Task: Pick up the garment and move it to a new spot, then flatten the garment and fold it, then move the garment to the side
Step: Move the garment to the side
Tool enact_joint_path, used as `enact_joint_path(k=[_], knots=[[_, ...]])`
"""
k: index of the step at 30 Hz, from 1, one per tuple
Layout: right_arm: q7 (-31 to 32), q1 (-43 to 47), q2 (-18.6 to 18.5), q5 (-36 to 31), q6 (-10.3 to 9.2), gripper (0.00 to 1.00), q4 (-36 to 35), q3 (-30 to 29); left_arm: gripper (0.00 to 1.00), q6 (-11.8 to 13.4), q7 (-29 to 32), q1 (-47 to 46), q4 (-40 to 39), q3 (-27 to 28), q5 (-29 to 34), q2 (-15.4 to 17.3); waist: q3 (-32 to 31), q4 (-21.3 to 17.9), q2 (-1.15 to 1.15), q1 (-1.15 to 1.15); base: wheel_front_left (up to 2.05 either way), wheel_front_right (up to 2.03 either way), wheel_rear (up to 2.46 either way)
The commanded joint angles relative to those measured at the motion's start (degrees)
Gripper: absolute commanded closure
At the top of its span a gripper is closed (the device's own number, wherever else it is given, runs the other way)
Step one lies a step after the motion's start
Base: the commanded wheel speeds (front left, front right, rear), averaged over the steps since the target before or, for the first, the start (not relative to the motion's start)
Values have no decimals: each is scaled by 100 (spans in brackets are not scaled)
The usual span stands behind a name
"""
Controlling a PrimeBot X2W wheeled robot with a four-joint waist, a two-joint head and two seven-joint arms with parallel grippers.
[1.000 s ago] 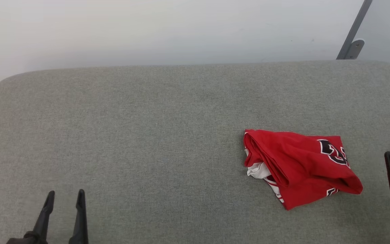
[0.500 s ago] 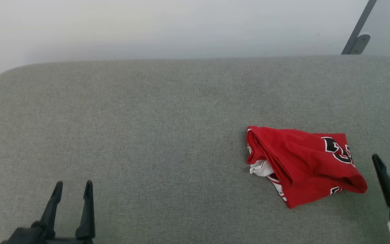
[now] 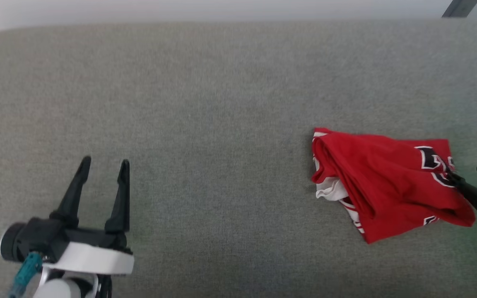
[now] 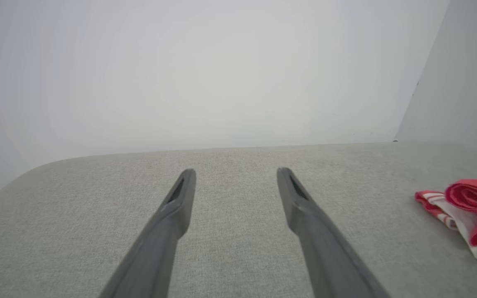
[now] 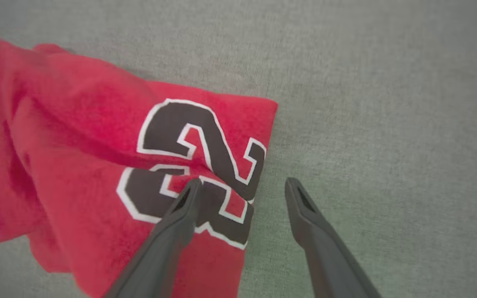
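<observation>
At about four o'clock on the grey cushioned surface [image 3: 222,124] in the head view, the garment [image 3: 387,182] lies in a loose, rumpled bundle. Its red body is doubled over itself, with a bit of white sleeve and striped trim poking out at its nine o'clock side and black, white-outlined lettering [image 5: 197,136] at its three o'clock edge. It is neither spread flat nor squarely folded.

The right gripper [image 3: 466,174] sits at that three o'clock edge, fingers spread wide and holding nothing. In the right wrist view one finger [image 5: 172,231] lies over the lettering and the other over bare cushion just beside the hem, so the jaws straddle the edge. Whether the tips touch the cloth I cannot tell. The left gripper [image 3: 105,161] is well apart at eight o'clock, likewise wide open and empty, pointing toward twelve o'clock.

As I judge it, the scene fits one stage: jaws set round the edge to lift the bundle to a new spot, not jaws let go of a roughly folded garment laid at the side. The open right gripper has come down to the bundle, which still lies as it did before. Layers stacked this loosely would likely slide apart under a pinch on the top layer alone
</observation>
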Motion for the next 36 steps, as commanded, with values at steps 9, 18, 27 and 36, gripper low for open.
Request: enact_joint_path(k=[9,18,27,36], knots=[[1444,-381,-145,517,-1,0,82,389,0,-8,-30,-709,110,-205,20,98,847,174,0,0,0,0,0],[1620,-415,100,521,-1,61,45,638,0,-8,-30,-997,135,-290,123,157,1109,206,0,0,0,0,0],[1208,-585,162,562,-18,100,142,434,0,-8,-30,-1097,209,-263,156,217,1195,4,0,0,0,0,0],[460,-582,0,664,-15,100,276,-434,0,-8,-30,-1365,207,-507,227,446,1323,-559,0,0,0,0,0]])
